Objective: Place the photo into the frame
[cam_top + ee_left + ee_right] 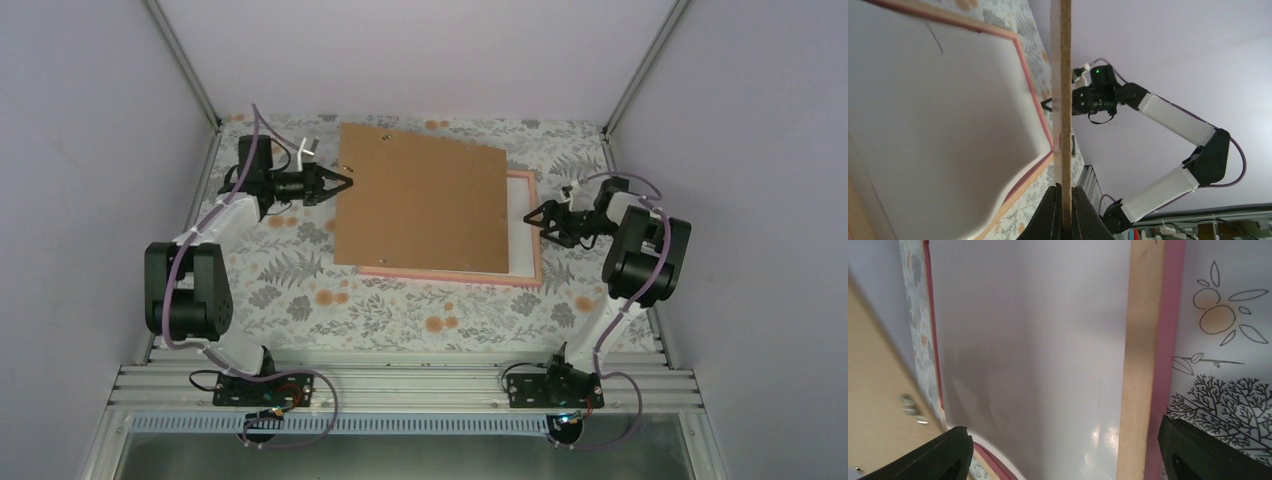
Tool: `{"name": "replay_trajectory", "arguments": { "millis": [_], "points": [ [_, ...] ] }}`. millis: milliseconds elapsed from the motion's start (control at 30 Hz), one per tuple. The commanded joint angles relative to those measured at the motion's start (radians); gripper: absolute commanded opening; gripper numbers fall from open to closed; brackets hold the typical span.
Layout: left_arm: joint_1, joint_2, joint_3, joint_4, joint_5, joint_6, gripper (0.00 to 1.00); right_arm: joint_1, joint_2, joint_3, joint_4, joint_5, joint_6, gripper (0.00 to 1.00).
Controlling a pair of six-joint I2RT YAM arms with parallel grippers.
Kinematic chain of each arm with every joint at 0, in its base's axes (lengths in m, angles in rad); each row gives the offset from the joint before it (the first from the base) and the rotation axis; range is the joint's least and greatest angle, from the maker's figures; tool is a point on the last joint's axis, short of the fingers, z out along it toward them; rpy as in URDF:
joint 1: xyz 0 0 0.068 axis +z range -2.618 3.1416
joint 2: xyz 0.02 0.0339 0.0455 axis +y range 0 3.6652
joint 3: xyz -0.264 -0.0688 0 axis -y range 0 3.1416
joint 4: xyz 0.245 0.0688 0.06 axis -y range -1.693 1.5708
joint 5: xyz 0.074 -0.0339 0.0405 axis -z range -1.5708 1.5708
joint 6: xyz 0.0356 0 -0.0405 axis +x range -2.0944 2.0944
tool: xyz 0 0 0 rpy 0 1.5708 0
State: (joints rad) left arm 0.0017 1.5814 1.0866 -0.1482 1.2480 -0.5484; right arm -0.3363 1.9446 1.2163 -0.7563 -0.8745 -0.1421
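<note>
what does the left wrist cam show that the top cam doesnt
Only the left wrist: the board edge-on, pinched in the left tool, with a gap between it and the frame, and a white surface filling the frame.
Only the top: the board's whole brown face, offset to the left so a white strip shows at the frame's right side, plus the left arm.
Both: board, pink frame, floral cloth, and the right tool at the frame's right edge.

Left gripper (pixel 347 183) clamped tight; right gripper (pixel 531 215) spread wide.
</note>
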Motion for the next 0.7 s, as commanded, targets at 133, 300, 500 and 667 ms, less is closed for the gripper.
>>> {"name": "replay_trajectory", "arguments": {
  "millis": [133,300,500,667],
  "points": [
    [-0.036,0.128,0.003,0.282,0.061,-0.170,0.02,-0.042,-0.072,-0.022,-0.009,-0.048,-0.024,0.86],
    [-0.063,0.201,0.006,0.364,0.053,-0.214,0.02,-0.047,-0.076,-0.034,0.012,-0.045,0.003,0.81],
    [-0.087,0.268,0.012,0.408,0.054,-0.235,0.02,-0.047,-0.074,-0.056,0.039,-0.036,0.041,0.80],
    [-0.105,0.319,0.005,0.469,0.053,-0.280,0.02,-0.043,-0.080,-0.086,0.063,-0.026,0.056,0.79]
  ]
}}
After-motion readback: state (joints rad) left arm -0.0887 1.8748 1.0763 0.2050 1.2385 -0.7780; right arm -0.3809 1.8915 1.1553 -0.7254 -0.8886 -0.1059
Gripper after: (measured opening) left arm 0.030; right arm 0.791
